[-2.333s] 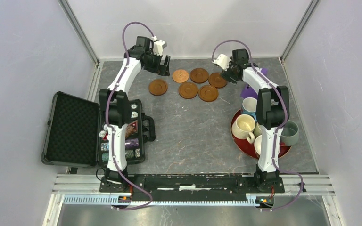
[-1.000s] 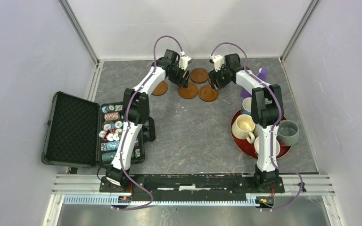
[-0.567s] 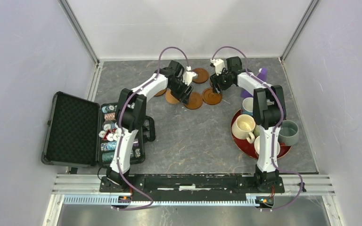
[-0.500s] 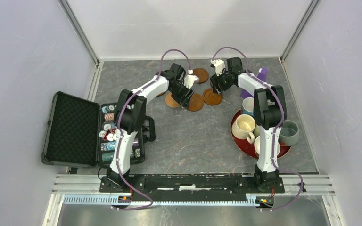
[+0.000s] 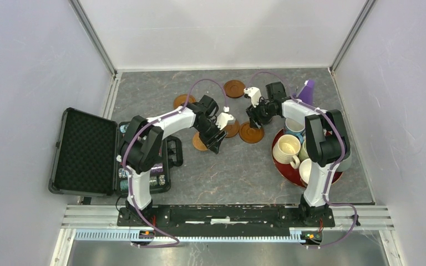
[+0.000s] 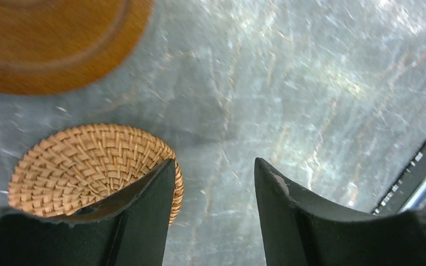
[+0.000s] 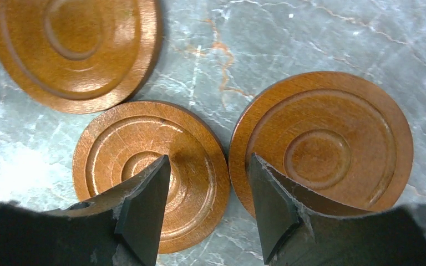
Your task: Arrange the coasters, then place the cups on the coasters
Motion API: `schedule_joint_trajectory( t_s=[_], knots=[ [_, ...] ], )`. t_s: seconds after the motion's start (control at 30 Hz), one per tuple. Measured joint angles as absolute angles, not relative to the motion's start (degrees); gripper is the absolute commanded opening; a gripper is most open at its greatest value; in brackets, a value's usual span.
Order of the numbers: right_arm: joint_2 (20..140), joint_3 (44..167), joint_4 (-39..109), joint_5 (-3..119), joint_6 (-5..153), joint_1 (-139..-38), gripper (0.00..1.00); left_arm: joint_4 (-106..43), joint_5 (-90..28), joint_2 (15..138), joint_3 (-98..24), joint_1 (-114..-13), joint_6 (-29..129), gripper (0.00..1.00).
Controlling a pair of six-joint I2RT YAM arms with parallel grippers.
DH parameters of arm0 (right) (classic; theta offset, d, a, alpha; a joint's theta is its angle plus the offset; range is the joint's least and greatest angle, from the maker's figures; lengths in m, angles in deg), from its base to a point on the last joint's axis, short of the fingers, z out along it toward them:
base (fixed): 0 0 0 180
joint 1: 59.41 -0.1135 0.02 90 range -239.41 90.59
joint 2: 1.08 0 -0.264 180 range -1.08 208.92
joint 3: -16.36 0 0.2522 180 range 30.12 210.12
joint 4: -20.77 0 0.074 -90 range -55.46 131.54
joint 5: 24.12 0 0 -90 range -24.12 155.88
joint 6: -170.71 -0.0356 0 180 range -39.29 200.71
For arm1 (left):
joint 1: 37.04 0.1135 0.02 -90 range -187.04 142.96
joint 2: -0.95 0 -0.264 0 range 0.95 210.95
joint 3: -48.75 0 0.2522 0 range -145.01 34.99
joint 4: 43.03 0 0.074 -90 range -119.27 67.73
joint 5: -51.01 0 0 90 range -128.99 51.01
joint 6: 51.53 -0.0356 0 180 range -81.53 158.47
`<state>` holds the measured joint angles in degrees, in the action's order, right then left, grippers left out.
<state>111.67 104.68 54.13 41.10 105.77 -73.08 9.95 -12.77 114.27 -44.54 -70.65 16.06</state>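
Step in hand: arranging the coasters, by my reading. The cups sit on the red tray, and none is on a disc yet.
Coasters: a loose cluster on the table, just left of the red tray's far edge. Two more lie farther from the tray, toward the back wall.
Left gripper: the jaws are parted with only bare table between them, so it holds nothing. One finger overlaps the rim of the woven coaster, which lies well left of the tray.
Right gripper: the jaws are apart and it grips nothing. It is poised over the narrow gap between two wooden discs, one finger above each, near the tray's far-left side.
Next move: each disc probably needs room around it for a mug, so the cluster has to be spread out. The two discs under the right gripper almost touch, so closing on one rim could nudge its neighbour. A clean straddle of one rim looks necessary.
Hidden, coasters: five discs can be counted from above. A sixth may lie under the right gripper, but I cannot tell.
Hidden, cups: the right arm covers part of the tray, so not all the cups show.
Unclear: whether the left finger presses on the woven coaster or only hangs over it.
Cut off: the left wrist view is blurred, and a wooden disc runs off its top edge.
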Motion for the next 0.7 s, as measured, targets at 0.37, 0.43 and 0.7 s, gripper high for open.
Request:
schedule_joint_trajectory(
  t_s=[0.37,0.43,0.7],
  knots=[
    [112.26,114.41,58.52,36.82,105.03,-71.05,0.64,12.07,-8.6,113.79,-56.69,-64.27,19.77,0.78],
    [112.7,117.56,56.73,36.84,104.2,-70.54,0.64,7.75,-10.5,114.6,-61.5,-61.03,22.46,0.8],
    [123.39,132.79,48.23,40.97,98.69,-71.88,0.69,1.85,-24.03,116.3,-62.73,-51.46,30.22,0.81]
  ],
)
